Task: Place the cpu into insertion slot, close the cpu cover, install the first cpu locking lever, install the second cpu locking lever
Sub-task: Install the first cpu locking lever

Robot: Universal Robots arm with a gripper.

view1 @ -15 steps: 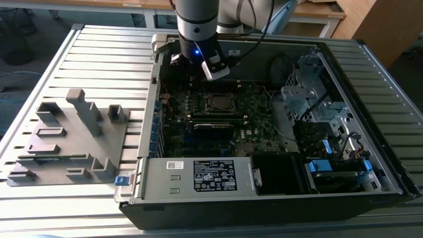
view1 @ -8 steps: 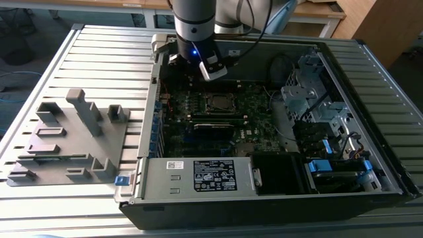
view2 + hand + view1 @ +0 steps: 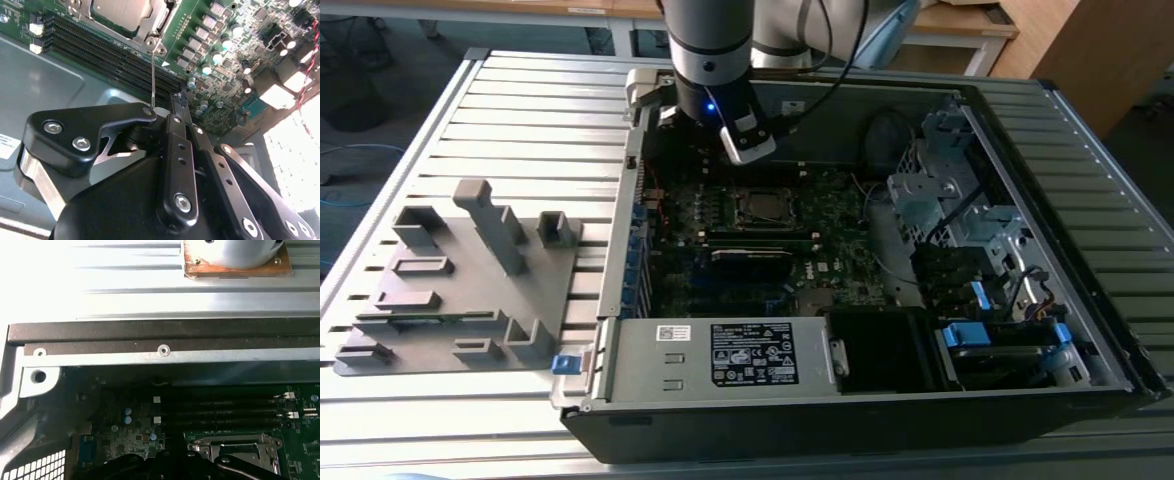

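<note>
Hanging vertical, gripper (image 3: 744,155) near cpu cover (image 3: 763,207).

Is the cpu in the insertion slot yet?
Yes: the second wrist view shows the cpu seated, its silver top framed by the cpu cover.

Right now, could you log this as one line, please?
gripper: near insertion slot | cpu: in slot | cpu cover: appears down | locking lever: raised, near gripper
</note>
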